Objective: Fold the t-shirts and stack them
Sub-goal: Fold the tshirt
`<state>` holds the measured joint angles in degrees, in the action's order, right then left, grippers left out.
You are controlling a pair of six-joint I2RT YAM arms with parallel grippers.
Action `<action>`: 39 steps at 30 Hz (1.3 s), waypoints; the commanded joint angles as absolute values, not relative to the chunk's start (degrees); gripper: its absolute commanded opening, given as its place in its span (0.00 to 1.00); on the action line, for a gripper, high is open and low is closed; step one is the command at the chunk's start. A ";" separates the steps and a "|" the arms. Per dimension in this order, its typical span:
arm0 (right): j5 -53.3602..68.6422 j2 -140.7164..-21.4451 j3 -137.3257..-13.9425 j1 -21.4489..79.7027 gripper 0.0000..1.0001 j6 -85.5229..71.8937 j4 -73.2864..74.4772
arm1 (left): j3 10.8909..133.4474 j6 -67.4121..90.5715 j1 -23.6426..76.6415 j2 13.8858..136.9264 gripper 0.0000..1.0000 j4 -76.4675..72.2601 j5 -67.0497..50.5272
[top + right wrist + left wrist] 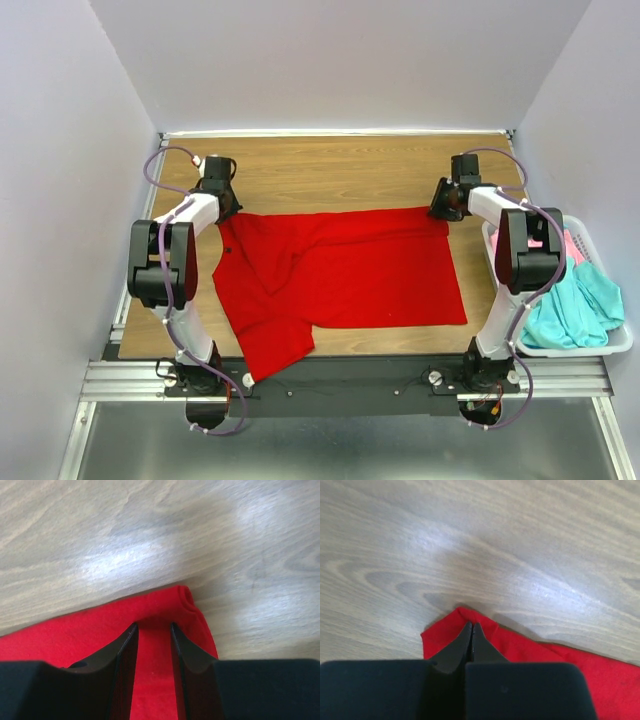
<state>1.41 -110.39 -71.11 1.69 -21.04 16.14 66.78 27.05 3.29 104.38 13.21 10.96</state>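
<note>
The red t-shirt (340, 275) lies spread across the wooden table, folded over along its far edge, with one sleeve hanging toward the near edge. My left gripper (228, 212) is at its far left corner. In the left wrist view the jaws (471, 626) are shut, pinching a raised peak of red cloth (520, 647). My right gripper (443, 212) is at the far right corner. In the right wrist view it (152, 626) is open, its fingers astride the red cloth (75, 635) near a rolled corner. A teal shirt (575, 305) and a pink shirt (570, 245) lie in the basket.
A white plastic laundry basket (600, 345) stands off the table's right edge beside the right arm. Bare wood (340, 170) runs along the back behind the shirt. White walls close in the left, right and far sides.
</note>
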 commanded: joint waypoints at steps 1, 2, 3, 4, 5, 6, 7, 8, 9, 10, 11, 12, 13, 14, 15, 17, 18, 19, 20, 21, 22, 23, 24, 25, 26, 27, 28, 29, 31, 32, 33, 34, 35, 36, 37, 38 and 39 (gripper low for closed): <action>2.28 -112.67 -71.54 0.26 0.39 -21.36 14.77 | 70.13 24.88 1.50 104.94 0.00 13.97 15.29; 2.29 -113.28 -71.46 -1.04 0.39 -21.36 14.77 | 70.48 24.26 0.97 105.29 0.00 14.24 17.03; 2.37 -113.46 -71.37 -1.40 0.39 -21.36 14.77 | 71.36 23.91 0.79 105.55 0.00 14.24 17.75; 2.29 -113.81 -71.28 -1.84 0.39 -21.44 14.68 | 71.80 23.21 0.53 106.08 0.00 14.15 18.71; 2.37 -113.99 -71.28 -2.02 0.39 -21.45 14.76 | 72.76 22.86 0.53 106.61 0.00 14.06 18.89; 2.63 -114.26 -71.37 -2.11 0.39 -21.45 14.68 | 73.30 22.50 0.53 107.13 0.00 13.89 19.07; 2.90 -114.34 -71.54 -2.20 0.39 -21.36 14.76 | 73.82 22.24 0.53 107.75 0.00 13.89 19.16; 3.86 -114.61 -71.63 -2.20 0.39 -21.10 14.77 | 74.79 21.80 0.53 109.15 0.00 13.97 18.64; 4.39 -114.87 -71.89 -2.20 0.39 -21.09 14.68 | 75.32 21.62 0.53 109.77 0.00 13.89 18.46; 4.83 -114.87 -71.98 -2.28 0.39 -21.01 14.76 | 75.67 21.62 0.61 110.47 0.00 13.97 18.20; 5.36 -114.87 -72.07 -2.20 0.40 -20.92 14.77 | 76.02 21.62 0.53 111.00 0.00 13.97 17.58; 5.80 -114.87 -72.24 -2.20 0.40 -20.83 14.77 | 76.46 21.62 0.53 112.05 0.00 13.97 17.32; 6.84 -114.70 -72.51 -2.20 0.40 -20.57 14.77 | 76.73 21.53 0.53 112.32 0.02 13.89 17.05; 7.46 -114.44 -72.60 -2.20 0.40 -20.13 14.85 | 76.82 21.71 0.53 112.50 0.04 13.97 16.88; 8.25 -113.39 -72.60 -2.20 0.41 -20.04 14.85 | 76.73 21.71 0.53 112.33 0.06 13.89 16.96; 8.52 -112.15 -72.42 -2.20 0.41 -20.13 14.94 | 76.55 21.80 0.53 111.02 0.13 13.62 17.14; 8.79 -111.37 -72.33 -2.20 0.42 -20.21 14.94 | 76.20 21.88 0.53 110.48 0.16 13.62 17.31; 9.05 -109.88 -72.16 -2.20 0.42 -20.21 14.94 | 76.03 21.88 0.53 109.78 0.24 13.54 17.40; 9.40 -108.91 -71.98 -2.20 0.43 -20.56 14.94 | 75.94 21.88 0.53 108.30 0.29 13.62 17.49; 10.62 -108.03 -71.72 -2.20 0.43 -20.65 14.94 | 75.76 21.97 0.53 107.50 0.32 13.71 17.49; 11.33 -106.28 -71.46 -2.20 0.44 -20.74 15.03 | 75.67 22.23 0.53 106.71 0.41 13.88 17.66; 12.03 -105.30 -71.28 -2.20 0.44 -21.26 15.03 | 75.41 22.32 0.53 104.70 0.48 14.06 17.58; 13.87 -104.42 -70.50 -2.11 0.45 -21.70 15.03 | 75.15 22.50 0.53 103.63 0.53 14.15 17.49; 15.28 -103.37 -69.97 -2.11 0.45 -22.23 14.94 | 74.80 22.76 0.53 102.49 0.59 14.32 17.40; 16.86 -102.66 -69.44 -1.67 0.45 -22.85 14.94 | 74.36 23.11 0.53 101.09 0.62 14.76 17.32; 19.31 -101.09 -68.74 -1.15 0.45 -23.98 14.85 | 72.88 23.81 0.88 98.20 0.63 14.85 16.79; 20.12 -100.47 -68.30 -0.36 0.45 -24.60 14.68 | 71.82 24.25 1.14 96.52 0.63 15.03 16.53; 20.91 -99.85 -67.86 -0.09 0.45 -25.22 14.33 | 70.76 24.95 1.40 95.02 0.63 15.55 16.26; 21.79 -98.27 -66.54 5.78 0.45 -27.41 12.67 | 66.37 25.84 2.46 90.45 0.63 15.56 14.60; 21.88 -98.00 -66.19 10.15 0.45 -29.42 11.79 | 64.79 25.84 2.81 87.57 0.63 15.56 13.81; 21.97 -98.00 -65.83 12.54 0.45 -30.84 9.34 | 61.64 25.75 3.42 86.15 0.63 15.56 13.19; 21.89 -98.26 -65.05 14.83 0.44 -32.42 7.66 | 60.05 25.58 3.60 84.74 0.63 15.56 12.75; 22.15 -98.70 -64.43 19.46 0.44 -34.35 5.56 | 58.64 25.32 3.78 83.42 0.63 15.47 12.22; 21.71 -99.83 -63.90 21.60 0.41 -38.45 1.19 | 55.84 25.14 3.87 80.54 0.63 15.38 11.96; 21.27 -100.63 -63.46 23.71 0.41 -40.67 -1.47 | 54.59 25.14 3.95 78.94 0.63 15.38 11.87; 20.57 -101.59 -63.28 27.56 0.41 -44.70 -3.32 | 52.06 25.22 3.96 75.79 0.63 14.68 11.69; 18.83 -102.82 -63.54 29.42 0.41 -46.39 -6.04 | 50.81 25.14 4.04 74.20 0.63 14.33 11.78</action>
